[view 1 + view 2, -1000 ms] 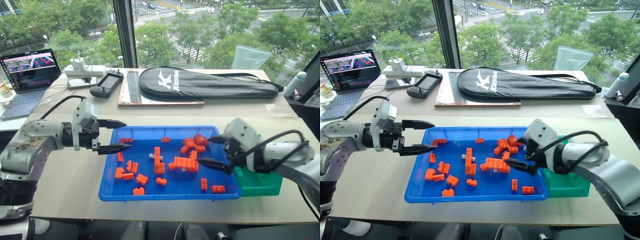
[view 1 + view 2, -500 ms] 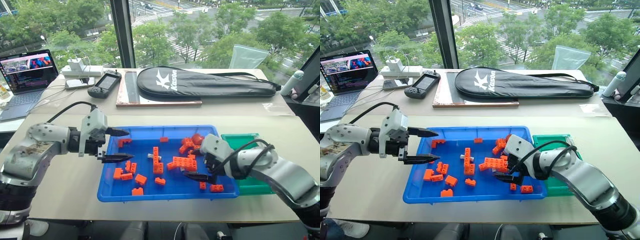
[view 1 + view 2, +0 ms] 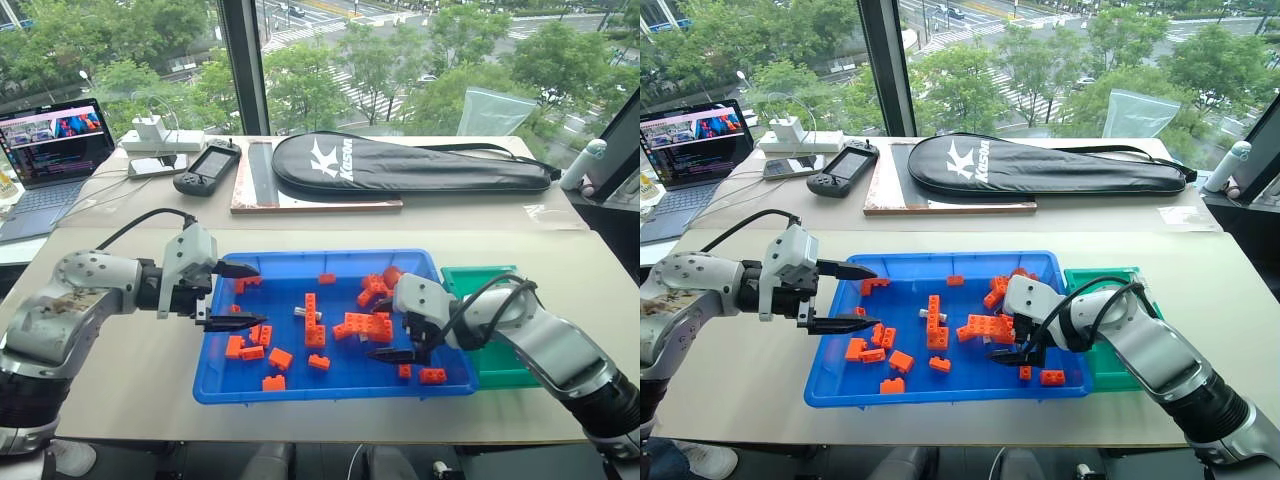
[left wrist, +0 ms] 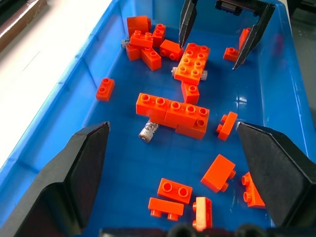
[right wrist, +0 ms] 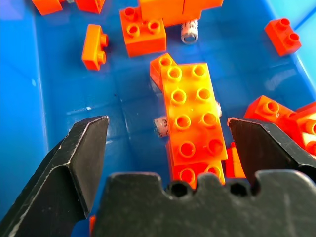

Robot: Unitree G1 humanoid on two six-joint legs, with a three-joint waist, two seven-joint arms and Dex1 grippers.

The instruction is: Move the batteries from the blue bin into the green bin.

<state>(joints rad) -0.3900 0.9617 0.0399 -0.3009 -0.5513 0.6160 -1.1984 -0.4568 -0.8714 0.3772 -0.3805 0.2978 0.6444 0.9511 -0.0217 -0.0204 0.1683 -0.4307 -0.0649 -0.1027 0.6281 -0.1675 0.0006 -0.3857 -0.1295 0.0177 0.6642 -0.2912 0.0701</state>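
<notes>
The right gripper [image 3: 404,338], jaws spread and holding nothing, hangs low in the right half of the blue bin [image 3: 300,388], straddling a long orange brick plate [image 5: 191,126]; my guess is it is set to dig out the battery [image 5: 161,126] poking from beneath that plate. The left gripper [image 3: 238,296], also wide apart and empty, hovers over the bin's left end, seemingly waiting. Another battery [image 4: 148,131] lies mid-bin, tucked against a long row of orange bricks [image 4: 173,113], with loose bricks scattered all round. The green bin [image 3: 505,375] sits touching the blue bin's right side, and what shows of its inside looks bare.
</notes>
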